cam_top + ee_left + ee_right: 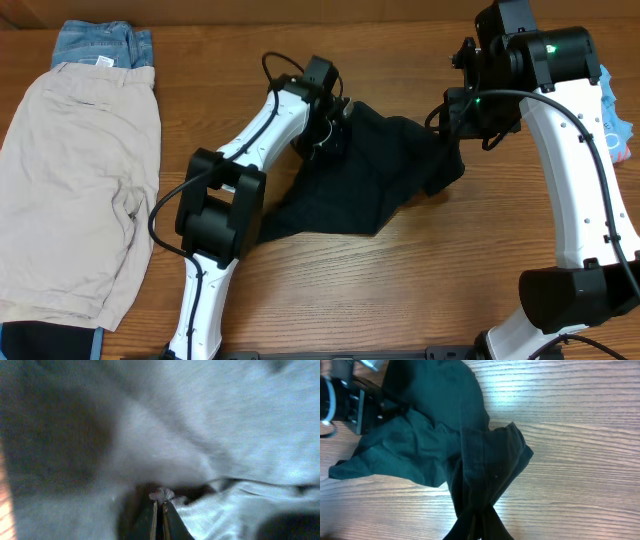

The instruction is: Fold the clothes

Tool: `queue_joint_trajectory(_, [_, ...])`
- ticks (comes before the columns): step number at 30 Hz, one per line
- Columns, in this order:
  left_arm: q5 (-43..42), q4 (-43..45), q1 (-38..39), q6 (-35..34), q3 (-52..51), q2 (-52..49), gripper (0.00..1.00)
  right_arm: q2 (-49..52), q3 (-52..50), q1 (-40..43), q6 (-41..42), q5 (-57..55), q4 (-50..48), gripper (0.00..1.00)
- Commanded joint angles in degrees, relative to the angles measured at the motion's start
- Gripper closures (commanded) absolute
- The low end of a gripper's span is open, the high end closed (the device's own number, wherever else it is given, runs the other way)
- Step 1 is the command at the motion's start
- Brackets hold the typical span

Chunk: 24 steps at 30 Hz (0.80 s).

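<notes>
A black T-shirt (370,175) lies crumpled at the table's middle, stretched between both grippers. My left gripper (330,125) is shut on the shirt's upper left part; the left wrist view shows its fingers (161,510) pinched together on pale-looking blurred cloth (210,425). My right gripper (455,120) is shut on the shirt's right edge; the right wrist view shows the cloth (470,455) bunched into the jaws (479,530). Beige shorts (80,190) lie flat at the left, over blue denim (100,42). A light-blue printed tee (615,115) shows at the right edge.
The wooden table (420,280) shows bare wood in front of the shirt. A dark garment edge (50,340) peeks out at the bottom left under the shorts. The left arm's body (215,210) lies over the table's middle left.
</notes>
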<state>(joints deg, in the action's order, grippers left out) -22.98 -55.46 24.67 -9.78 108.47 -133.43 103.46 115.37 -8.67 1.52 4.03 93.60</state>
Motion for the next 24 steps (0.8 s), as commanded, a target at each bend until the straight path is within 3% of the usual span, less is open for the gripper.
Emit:
queue_joint_trajectory(1, [0.5, -3.8, -0.9, 2.1, 7.5, 0.5, 0.96, -0.5, 0.0, 0.1, 0.2, -0.3, -0.7, 0.96])
queue_joint_trajectory(13, [14.3, -19.4, -10.7, 2.1, 26.8, 14.8, 0.96, -0.5, 1.7, 0.3, 3.2, -0.3, -8.1, 0.96])
queue_joint_trajectory(24, [14.4, -18.0, -21.3, 2.1, 27.6, 32.5, 0.96, -3.1, 7.8, 0.4, 3.3, 3.6, -5.7, 0.96])
